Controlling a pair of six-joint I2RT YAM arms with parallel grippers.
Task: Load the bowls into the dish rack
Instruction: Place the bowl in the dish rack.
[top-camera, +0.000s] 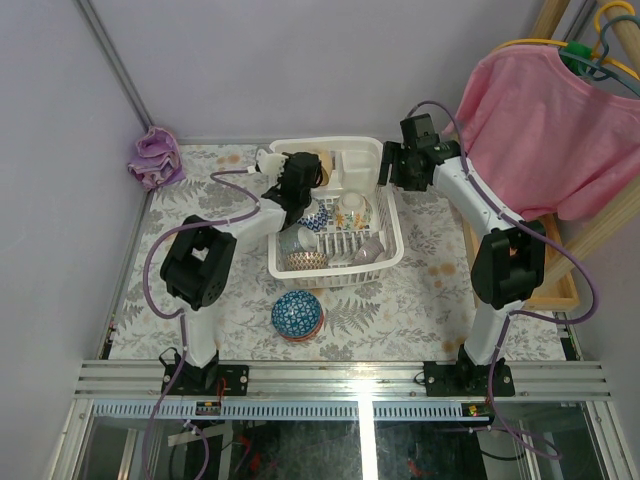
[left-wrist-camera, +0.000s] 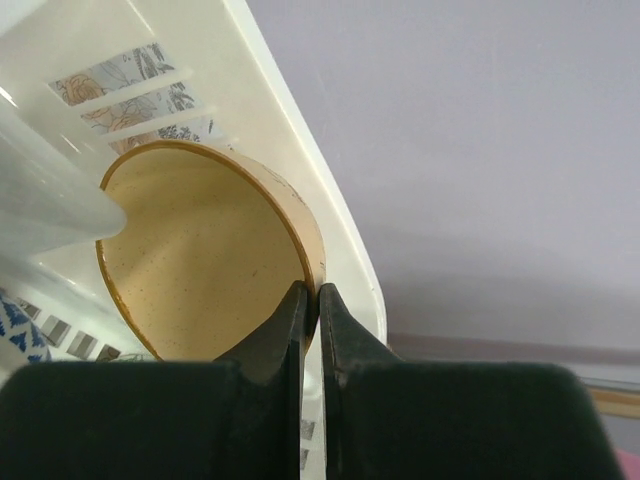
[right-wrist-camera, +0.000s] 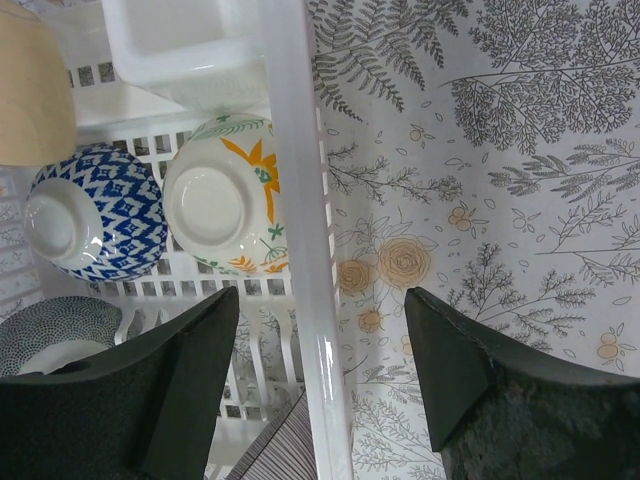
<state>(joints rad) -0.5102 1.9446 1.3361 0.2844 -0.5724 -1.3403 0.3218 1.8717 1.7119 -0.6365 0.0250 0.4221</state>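
Observation:
The white dish rack (top-camera: 336, 277) stands mid-table. My left gripper (top-camera: 300, 183) is shut on the rim of an orange-yellow bowl (left-wrist-camera: 200, 270), held on edge against the rack's far wall (left-wrist-camera: 330, 200); its jaws (left-wrist-camera: 312, 296) pinch the rim. My right gripper (top-camera: 393, 166) is open and empty, its jaws (right-wrist-camera: 320, 300) astride the rack's right wall (right-wrist-camera: 295, 150). In the rack lie a blue-white bowl (right-wrist-camera: 85, 220), a white bowl with orange flower (right-wrist-camera: 225, 195), a dark-patterned grey bowl (right-wrist-camera: 55, 330) and a striped one (right-wrist-camera: 285, 450), all upside down. A blue patterned bowl (top-camera: 297, 315) sits upright on the table before the rack.
A pink cloth (top-camera: 155, 157) lies at the table's back left corner. A pink shirt (top-camera: 550, 120) hangs on hangers at the right, above a wooden tray (top-camera: 560, 290). The table has a floral cover (right-wrist-camera: 480, 200). Walls close the left and back.

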